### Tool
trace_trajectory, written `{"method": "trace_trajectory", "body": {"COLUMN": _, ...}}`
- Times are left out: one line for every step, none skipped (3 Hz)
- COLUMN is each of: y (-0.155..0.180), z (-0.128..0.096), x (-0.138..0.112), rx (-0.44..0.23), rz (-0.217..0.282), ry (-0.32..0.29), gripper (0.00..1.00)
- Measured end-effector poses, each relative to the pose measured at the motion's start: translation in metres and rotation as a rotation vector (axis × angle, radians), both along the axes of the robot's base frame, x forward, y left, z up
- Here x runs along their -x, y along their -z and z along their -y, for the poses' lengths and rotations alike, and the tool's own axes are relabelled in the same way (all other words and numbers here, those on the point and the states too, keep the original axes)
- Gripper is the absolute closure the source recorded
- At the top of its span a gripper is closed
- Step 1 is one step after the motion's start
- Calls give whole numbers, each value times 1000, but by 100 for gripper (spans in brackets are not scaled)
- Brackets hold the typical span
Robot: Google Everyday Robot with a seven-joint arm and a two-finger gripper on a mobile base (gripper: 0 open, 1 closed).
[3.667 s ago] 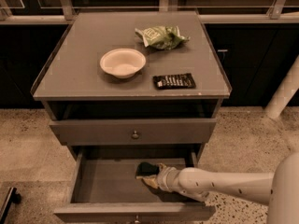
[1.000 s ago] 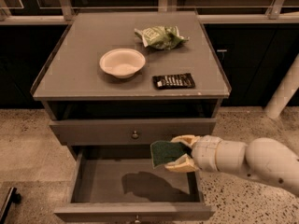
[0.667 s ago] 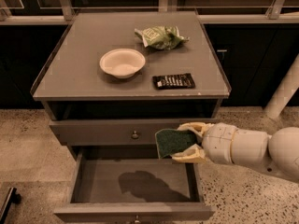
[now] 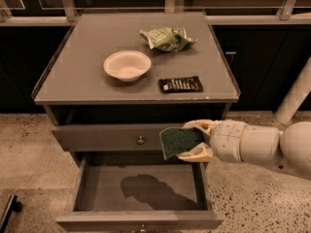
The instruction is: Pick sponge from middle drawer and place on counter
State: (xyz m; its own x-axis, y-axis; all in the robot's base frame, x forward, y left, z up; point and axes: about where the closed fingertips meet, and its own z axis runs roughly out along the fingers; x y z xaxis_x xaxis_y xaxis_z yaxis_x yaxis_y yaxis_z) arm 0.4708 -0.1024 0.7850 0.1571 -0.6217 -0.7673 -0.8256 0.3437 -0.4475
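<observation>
Item 1, open drawer [image 4: 80, 183]: pulled out at the foot of the cabinet, a dark shadow [image 4: 146, 191] lying on its grey tray; I take it as my reference for every entry below. Item 2, sponge [image 4: 180, 141]: in the air above the drawer's right half, clear of the tray, dark green face turned toward my camera and slightly tilted. Item 3, gripper [image 4: 190, 140]: above the drawer's right rear corner, reaching in from the right; its two pale fingers [image 4: 197, 154] are pinching the sponge, one on the upper edge and one on the lower edge. Item 4, arm [image 4: 252, 143]: white, in rounded segments, running off to the right of the drawer at sponge height. Item 5, closed drawer front [image 4: 107, 138]: directly above the open drawer, with a small round knob [image 4: 140, 140] at its middle; the sponge overlaps its right end in my view. Item 6, surface [image 4: 82, 72]: the grey cabinet top, higher than the drawer and set back from it. Item 7, white bowl [image 4: 127, 65]: on the surface, above the drawer's middle. Item 8, black wrapper [image 4: 181, 84]: flat on the surface near its front edge, above the drawer's right half. Item 9, green snack bag [image 4: 167, 37]: on the surface toward its back edge, the item farthest from the drawer.
</observation>
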Motion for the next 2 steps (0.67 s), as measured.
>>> {"method": "trace_trajectory", "body": {"y": -45, "z": -10, "x": -21, "rx": 50, "rz": 82, "ry": -79, "gripper": 100}}
{"method": "trace_trajectory", "body": {"y": -101, "z": -11, "x": -64, "rx": 91, "rz": 162, "ry": -101, "gripper": 100}}
